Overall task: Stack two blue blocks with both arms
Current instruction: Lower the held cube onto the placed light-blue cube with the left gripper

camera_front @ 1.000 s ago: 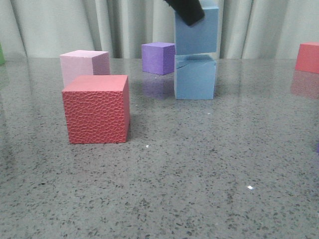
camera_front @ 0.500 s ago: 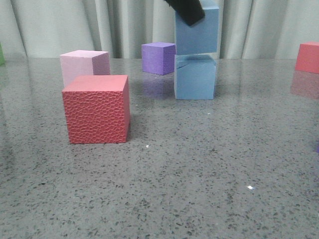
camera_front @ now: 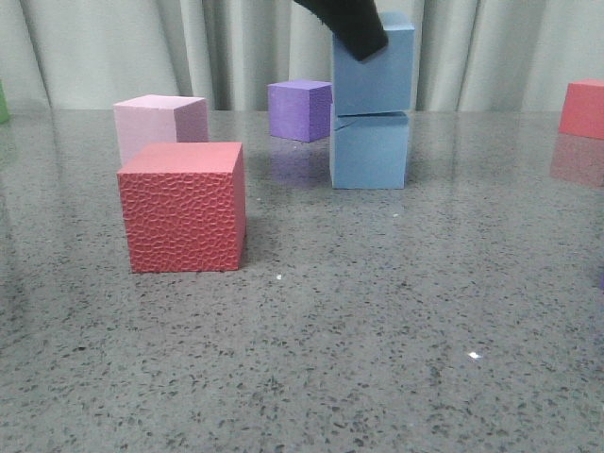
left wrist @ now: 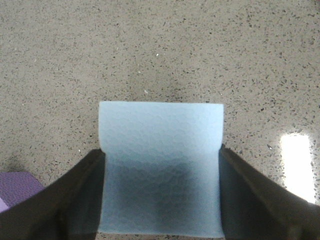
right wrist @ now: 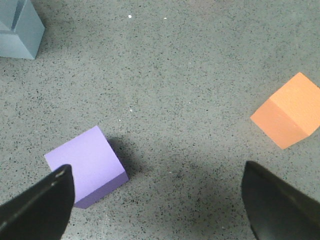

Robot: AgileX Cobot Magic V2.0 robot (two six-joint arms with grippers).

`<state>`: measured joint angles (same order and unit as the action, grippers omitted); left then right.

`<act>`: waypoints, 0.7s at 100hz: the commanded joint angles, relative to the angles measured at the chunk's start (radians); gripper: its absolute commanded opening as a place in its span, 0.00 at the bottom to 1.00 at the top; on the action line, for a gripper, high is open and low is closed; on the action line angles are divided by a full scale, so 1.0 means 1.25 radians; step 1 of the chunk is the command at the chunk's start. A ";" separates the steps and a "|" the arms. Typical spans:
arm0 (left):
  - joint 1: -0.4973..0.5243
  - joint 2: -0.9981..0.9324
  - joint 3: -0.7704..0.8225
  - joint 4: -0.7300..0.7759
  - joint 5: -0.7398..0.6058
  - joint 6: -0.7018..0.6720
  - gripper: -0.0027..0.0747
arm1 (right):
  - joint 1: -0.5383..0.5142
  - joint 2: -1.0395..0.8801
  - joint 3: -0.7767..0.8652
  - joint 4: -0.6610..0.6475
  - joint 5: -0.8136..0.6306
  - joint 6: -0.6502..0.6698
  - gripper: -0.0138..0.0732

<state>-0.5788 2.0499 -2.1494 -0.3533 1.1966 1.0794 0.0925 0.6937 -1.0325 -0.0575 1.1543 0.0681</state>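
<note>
Two pale blue blocks stand stacked toward the back of the table in the front view. The lower blue block sits on the table and has a crack near its top left. The upper blue block rests on it, slightly askew. My left gripper is shut on the upper block, with a black finger on its upper left corner. In the right wrist view my right gripper hangs open over bare table, holding nothing. It does not show in the front view.
A textured red cube stands front left, with a pink cube behind it. A purple cube sits just behind and left of the stack. Another red cube is far right. Near my right gripper lie a purple cube and an orange cube.
The upper blue block has come down a little with my left gripper. The top face of the lower block, visible before, is now covered.
</note>
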 commanded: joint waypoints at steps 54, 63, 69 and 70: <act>-0.001 -0.045 -0.026 -0.028 -0.030 0.000 0.50 | -0.005 0.000 -0.017 -0.013 -0.046 -0.006 0.92; -0.001 -0.045 -0.026 -0.020 -0.030 0.000 0.50 | -0.005 0.000 -0.017 -0.013 -0.046 -0.006 0.92; -0.001 -0.045 -0.026 -0.018 -0.030 0.000 0.50 | -0.005 0.000 -0.017 -0.013 -0.046 -0.006 0.92; -0.001 -0.045 -0.026 -0.018 -0.030 0.000 0.50 | -0.005 0.000 -0.017 -0.013 -0.046 -0.006 0.92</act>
<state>-0.5788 2.0499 -2.1494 -0.3455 1.1966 1.0794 0.0925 0.6937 -1.0325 -0.0575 1.1543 0.0681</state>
